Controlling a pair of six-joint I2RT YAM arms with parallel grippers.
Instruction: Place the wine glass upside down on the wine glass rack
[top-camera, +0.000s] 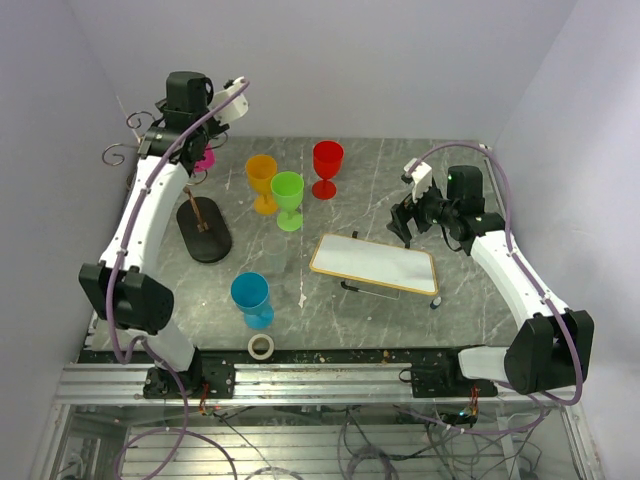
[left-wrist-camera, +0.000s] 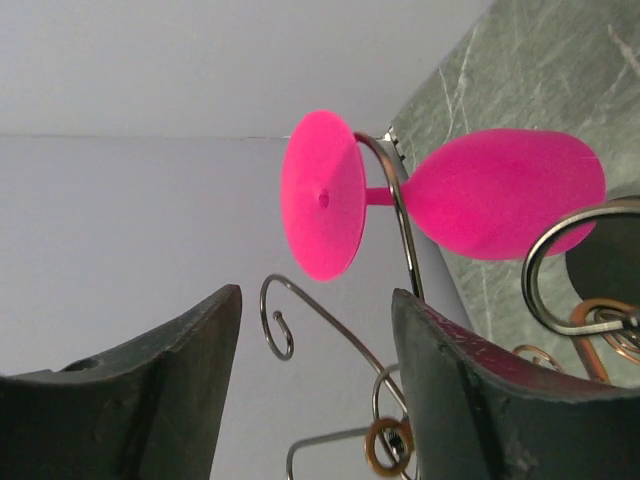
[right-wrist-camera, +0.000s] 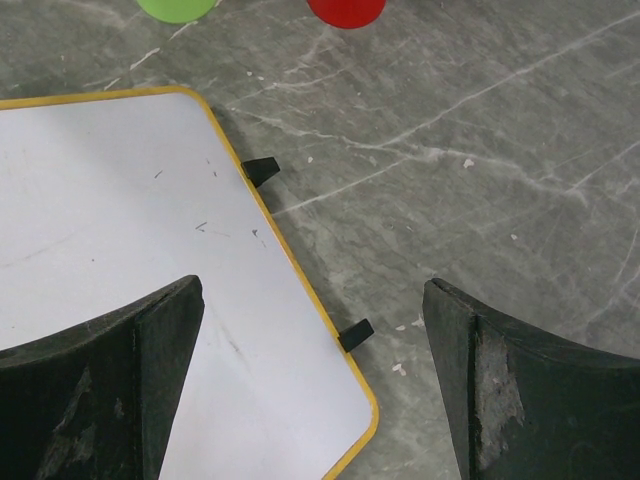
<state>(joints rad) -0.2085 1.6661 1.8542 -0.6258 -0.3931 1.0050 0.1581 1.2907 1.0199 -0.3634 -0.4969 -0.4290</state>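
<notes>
Left wrist view: the pink glass (left-wrist-camera: 500, 195) hangs on the rack (left-wrist-camera: 398, 200), its stem caught in a wire hook, with the foot on one side and the bowl on the other, toward the table (left-wrist-camera: 540, 60). The left gripper (left-wrist-camera: 315, 310) is spread wide, both fingers clear of the glass and holding nothing; a curled scroll shows between them. From the top view, this arm reaches to the back left corner, above the rack's black base. The right gripper (right-wrist-camera: 312, 300) is also wide and holding nothing, hovering over a corner of the whiteboard (right-wrist-camera: 120, 230). The orange glass (top-camera: 262, 178), green glass (top-camera: 288, 195) and red glass (top-camera: 327, 165) stand mid-table; the blue glass (top-camera: 250, 297) and tape roll (top-camera: 261, 346) sit nearer the front.
</notes>
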